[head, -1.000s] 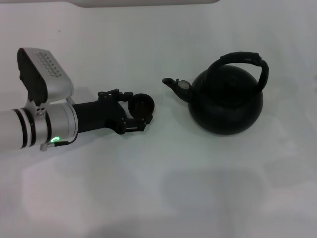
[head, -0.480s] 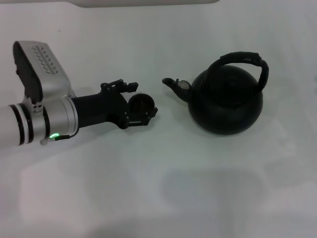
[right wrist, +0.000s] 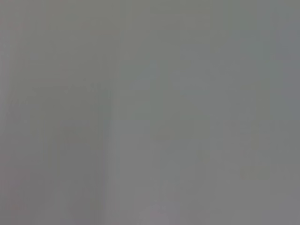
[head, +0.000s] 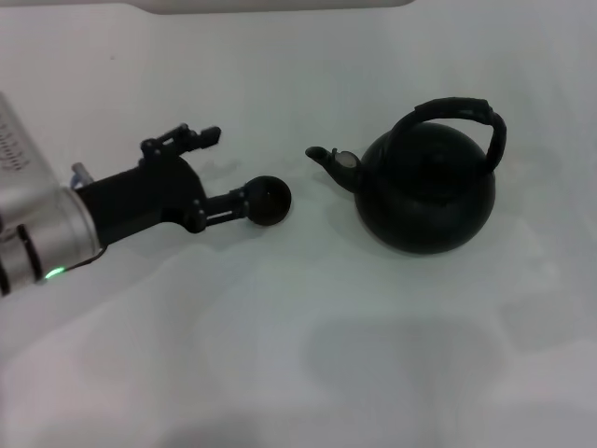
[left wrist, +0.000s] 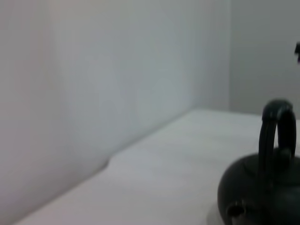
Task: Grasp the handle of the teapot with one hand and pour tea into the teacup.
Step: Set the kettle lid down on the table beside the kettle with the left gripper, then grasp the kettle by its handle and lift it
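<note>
We see the left gripper (head: 219, 168) left of the teapot (head: 427, 189), jaws spread wide, lower finger raised above the teacup (head: 268, 201), grasp uncertain. No writing legible.

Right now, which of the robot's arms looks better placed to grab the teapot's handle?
Probably the left. The left gripper is the only one in view, open beside the teacup, though the handle lies beyond, over the teapot. The right arm isn't visible.

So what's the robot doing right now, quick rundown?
Left gripper open beside the cup, one finger raised above it. Teapot upright on the table, handle untouched, spout toward the cup. Right arm out of view. Nothing in the way.
</note>
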